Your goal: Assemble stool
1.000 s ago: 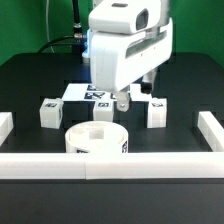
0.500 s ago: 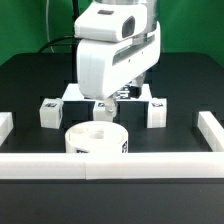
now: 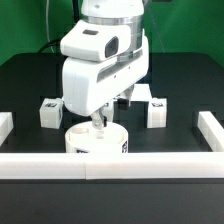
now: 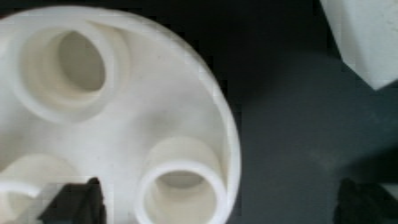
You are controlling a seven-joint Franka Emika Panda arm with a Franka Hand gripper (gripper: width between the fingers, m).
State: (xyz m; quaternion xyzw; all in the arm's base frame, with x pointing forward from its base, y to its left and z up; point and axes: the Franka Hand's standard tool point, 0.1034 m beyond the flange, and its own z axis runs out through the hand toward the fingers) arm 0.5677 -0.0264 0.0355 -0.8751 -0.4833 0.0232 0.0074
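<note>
White plastic parts lie loose on the table [image 3: 25,85]; nothing is joined yet, I judge. One leg [image 3: 48,112] stands at middle left of the frame. The seat [image 3: 97,142] sits at lower centre, my fingers [image 3: 98,122] spread wide over its rim, gripping nothing. Another leg [image 3: 157,112] stands at middle right. Every leg is left to fit.

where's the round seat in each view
Exterior view: the seat sits low centre, just behind the front rail, directly under the gripper.
Wrist view: the seat fills about half the picture, close up, with its round holes showing.
Shared landmark: the black table bordering the seat.
</note>
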